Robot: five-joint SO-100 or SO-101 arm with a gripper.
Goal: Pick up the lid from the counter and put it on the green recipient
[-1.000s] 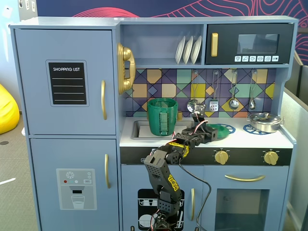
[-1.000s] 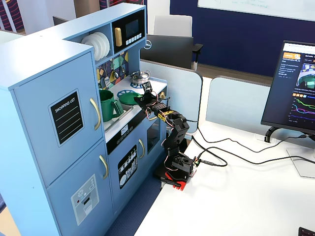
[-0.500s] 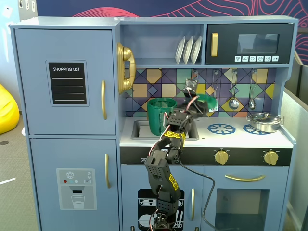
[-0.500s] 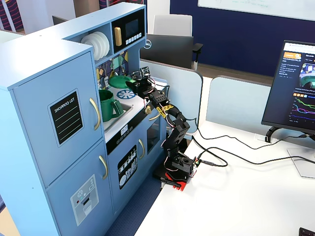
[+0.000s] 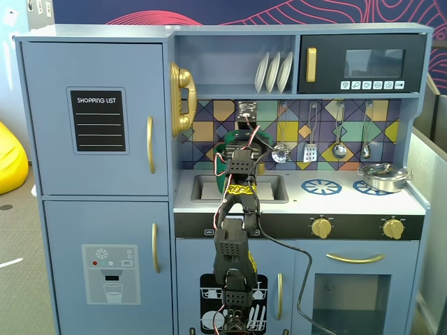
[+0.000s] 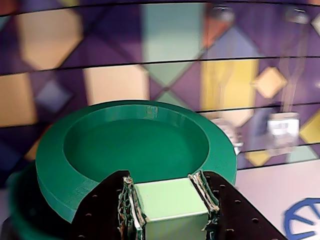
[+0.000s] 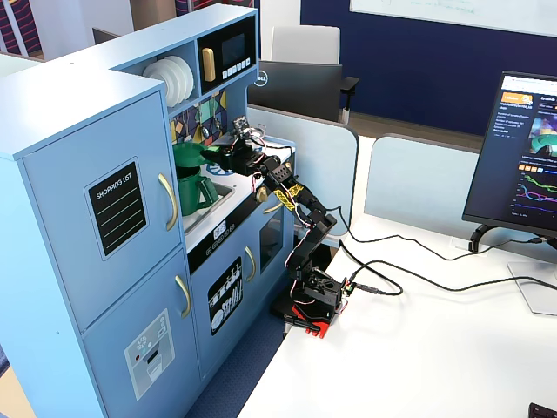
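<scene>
The lid (image 6: 135, 150), a flat round disc of matte green plastic with a raised rim around a shallow recessed face, is held above the green recipient (image 7: 196, 187). In the wrist view its pale green strap handle (image 6: 170, 200), a smooth rectangular block, is pinched between the two dark perforated fingers (image 6: 107, 210) of the gripper (image 6: 170, 207), so the jaws are narrowed onto that handle. A darker green curved edge, seemingly the pot's rim, is seen just under the lid at lower left. In a fixed view from the side, the tall cylindrical pot is shown standing at the sink (image 7: 218, 202) with its lighter strap handle on one side. A glossy tiled backsplash (image 5: 335, 125) of coloured polygons is seen behind, and a shiny metal pot (image 5: 383, 176) rests on the counter at right.
</scene>
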